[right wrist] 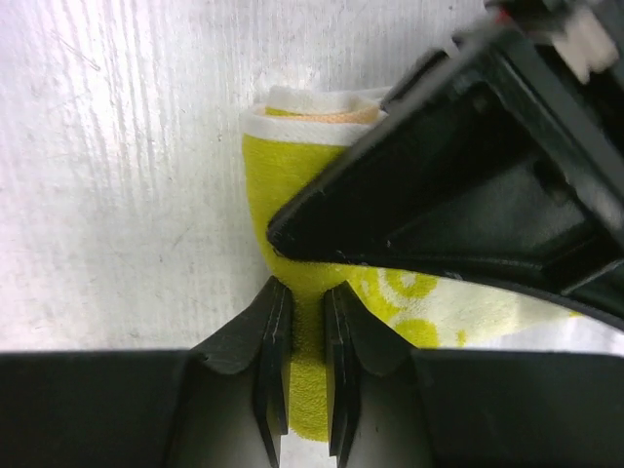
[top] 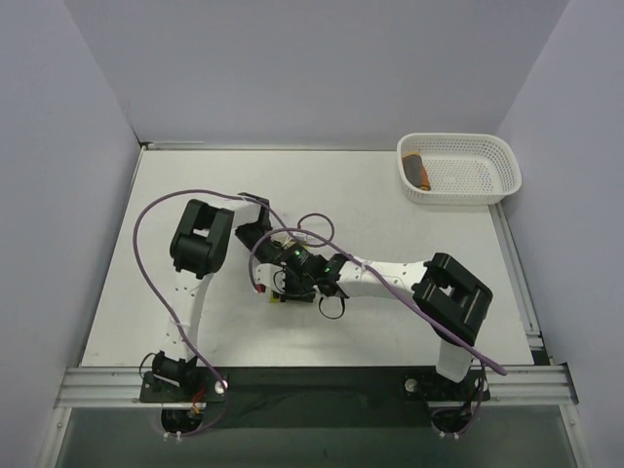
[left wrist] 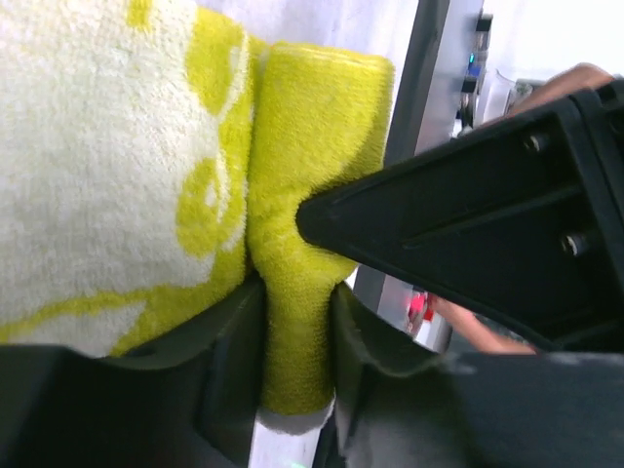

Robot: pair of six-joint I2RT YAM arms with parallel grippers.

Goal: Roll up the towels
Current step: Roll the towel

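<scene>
Between the fingers of the left gripper (left wrist: pixel 297 327) sits a thick lime-green fold of the pale yellow towel (left wrist: pixel 97 175), pinched from both sides so the jaws stand narrow with cloth filling the gap. Just to the left of that fold, the towel spreads out cream with lime prints. From the right, a black finger of the right gripper (right wrist: pixel 307 322) presses its tip into the same fold. Seen from the right wrist, this second pincer is nearly closed too, with a thin strip of green towel edge caught between its two pads. Beyond them the rolled end of the towel rests on the white table (right wrist: pixel 117 175). From above, both wrists meet over the towel near the table's middle. Well apart, the orange towel (top: pixel 419 171) lies rolled at the left end of the white mesh basket (top: pixel 502 171) in the far right corner.
</scene>
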